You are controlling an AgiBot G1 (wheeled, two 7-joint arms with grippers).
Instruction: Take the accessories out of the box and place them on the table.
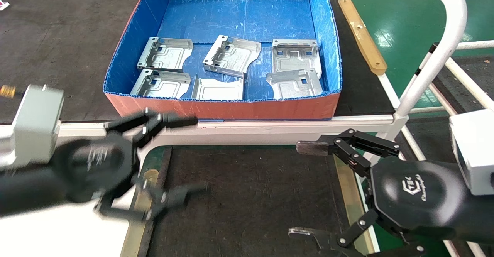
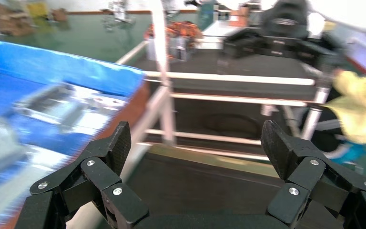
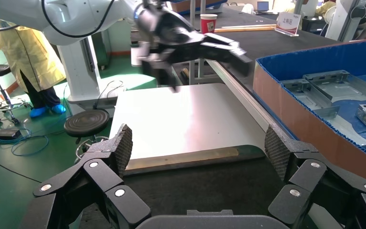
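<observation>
Left gripper over the counter's left edge, near its far-left corner, fingers spread wide, holding nothing; blurred in head view. Upper finger tip just short of the box's orange near wall, toward its left half.

Box sitting beyond the counter's far edge, across the white rail, on a separate black surface. All six accessories inside on the blue floor, two rows of three, none on the counter yet. Left to right, near row: near-left plate, near-middle plate, near-right plate. Far row: far-left plate, far-middle plate lying skewed, far-right plate.

Right gripper over the counter's right edge, fingers also wide apart and empty, farther back from the box than the left.

Key relation: plates lying ahead of and beyond both sets of fingers, past the near wall, so up-and-over needed before descending. Left arm judged nearer, closest to near-left plate, hard against the near wall, partly hidden by it. Plates roughly square, no clear long axis; bent tabs along the edges likely the grip spots.
</observation>
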